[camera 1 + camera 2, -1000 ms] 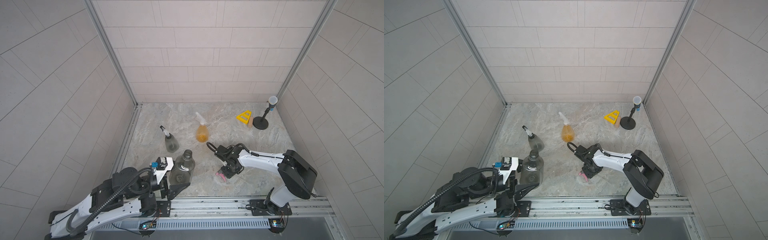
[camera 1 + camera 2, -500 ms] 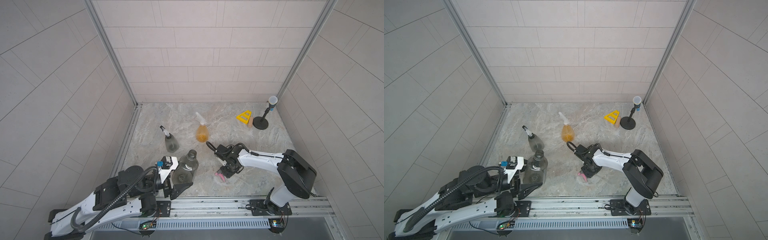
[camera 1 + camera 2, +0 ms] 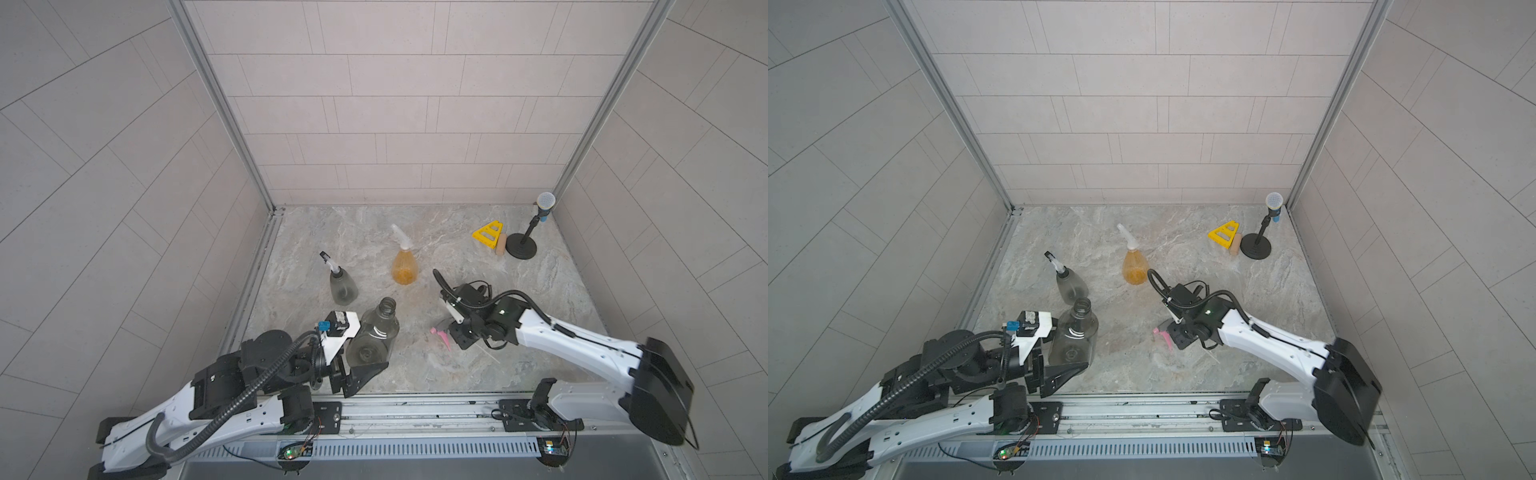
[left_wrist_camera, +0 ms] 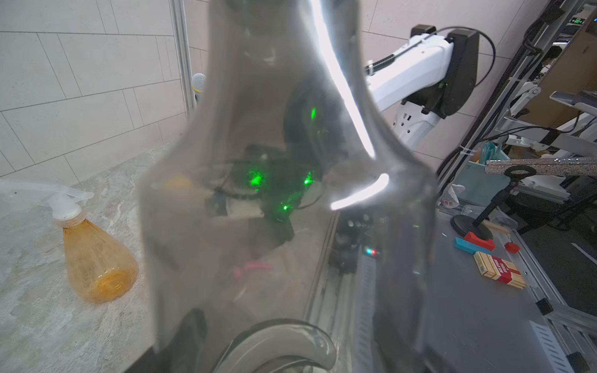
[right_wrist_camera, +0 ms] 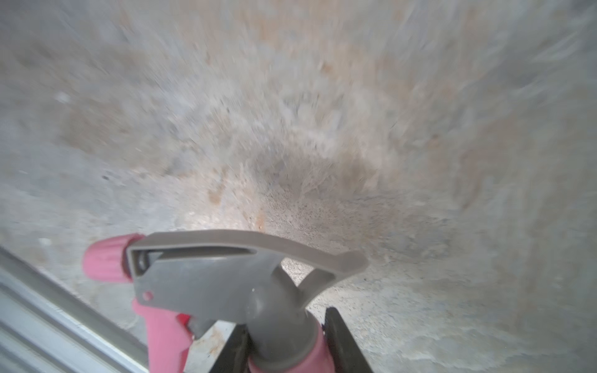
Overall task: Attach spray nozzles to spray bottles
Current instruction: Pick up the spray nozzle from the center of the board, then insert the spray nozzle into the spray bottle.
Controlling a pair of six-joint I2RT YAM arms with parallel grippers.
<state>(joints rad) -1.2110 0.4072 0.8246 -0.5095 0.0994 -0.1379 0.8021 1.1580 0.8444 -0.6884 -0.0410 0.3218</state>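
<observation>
A smoky grey spray bottle (image 3: 372, 336) (image 3: 1075, 336) with an open neck stands tilted near the front left, and my left gripper (image 3: 361, 365) (image 3: 1059, 365) is shut on its lower body. This bottle (image 4: 290, 193) fills the left wrist view. My right gripper (image 3: 459, 338) (image 5: 284, 348) is shut on the collar of the grey-and-pink spray nozzle (image 3: 440, 334) (image 3: 1163, 336) (image 5: 226, 277), low over the floor. Its thin dip tube (image 3: 488, 355) trails behind. An amber bottle (image 3: 404, 268) (image 4: 97, 261) and a second grey bottle (image 3: 343, 284) stand behind, each with a nozzle on top.
A black-based microphone stand (image 3: 521, 249), a yellow triangle (image 3: 488, 235) and a small wooden block (image 3: 501, 245) sit at the back right. The metal rail (image 3: 415, 409) runs along the front edge. Tiled walls enclose the marble floor on three sides.
My left arm has shifted the held grey bottle slightly to the right. The right gripper's jaws have narrowed onto the nozzle's collar, and the floor now blurs in the right wrist view.
</observation>
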